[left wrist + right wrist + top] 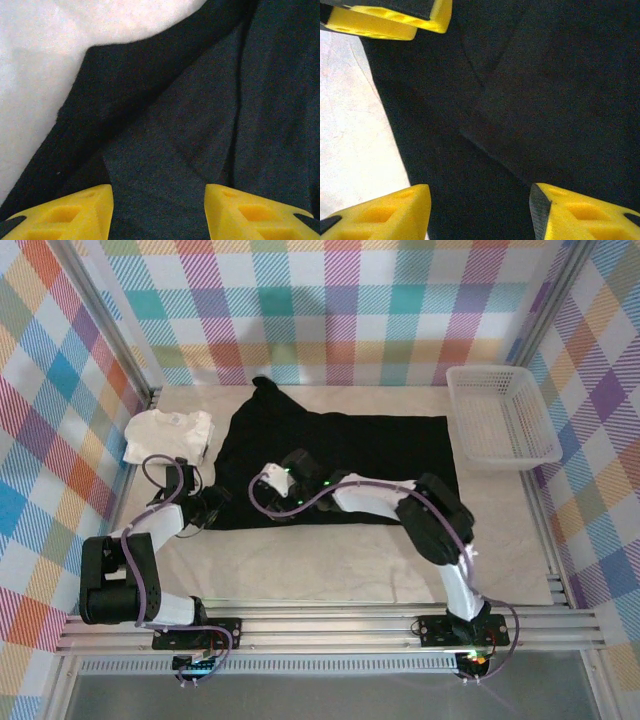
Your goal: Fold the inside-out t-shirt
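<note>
Inside-out t-shirt [380, 450]: black, spread flat across the middle of the tabletop [330, 565], with one sleeve reaching toward the back wall.
Left gripper [159, 212]: we see its yellow fingers parted over the shirt's near left edge, with nothing between them.
Right gripper [477, 212]: jaws likewise parted above a folded black layer, gripping nothing.
White t-shirt [170, 435]: folded, just left of the black shirt.
Basket [500, 415]: white, in the back right corner.

A pale tabletop [300, 565] holds a black t-shirt [380, 455] spread across its middle. A folded white garment [170, 433] lies toward the far left corner, a white basket [500, 420] far right.
</note>
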Motion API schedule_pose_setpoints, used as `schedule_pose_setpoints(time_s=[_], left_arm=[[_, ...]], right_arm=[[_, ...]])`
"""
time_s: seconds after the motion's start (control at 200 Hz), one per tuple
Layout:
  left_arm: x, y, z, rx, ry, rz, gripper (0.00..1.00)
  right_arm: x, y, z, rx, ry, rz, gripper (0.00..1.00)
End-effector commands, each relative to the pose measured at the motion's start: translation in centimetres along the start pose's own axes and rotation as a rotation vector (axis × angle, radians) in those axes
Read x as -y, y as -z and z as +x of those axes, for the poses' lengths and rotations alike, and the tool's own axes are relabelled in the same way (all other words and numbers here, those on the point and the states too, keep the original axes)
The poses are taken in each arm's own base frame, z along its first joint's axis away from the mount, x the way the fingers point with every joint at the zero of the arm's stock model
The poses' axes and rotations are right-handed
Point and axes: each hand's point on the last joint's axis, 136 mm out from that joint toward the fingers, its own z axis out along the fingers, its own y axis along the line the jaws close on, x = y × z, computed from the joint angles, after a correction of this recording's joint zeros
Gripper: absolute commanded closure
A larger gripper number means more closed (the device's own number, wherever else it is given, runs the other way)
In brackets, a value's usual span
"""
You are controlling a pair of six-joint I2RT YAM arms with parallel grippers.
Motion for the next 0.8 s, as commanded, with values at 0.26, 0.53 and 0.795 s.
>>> schedule_pose_setpoints(time_s=[0.26, 0.53, 0.795], left_arm=[[-1.5, 0.1, 0.8, 0.0, -0.001, -0.019, 0.49], [-1.7, -0.1, 0.9, -0.003, -0.005, -0.026, 0.48], [-0.8, 0.9, 0.4, 0.014, -0.009, 0.0, 0.46]], right_arm=[[0.6, -3.8, 0.3, -0.102, 0.11, 0.032, 0.51], [1.6, -3.4, -1.4, -0.047, 0.074, 0.083, 0.92], [5.0, -0.2, -4.2, 0.087, -0.129, 0.107, 1.0]])
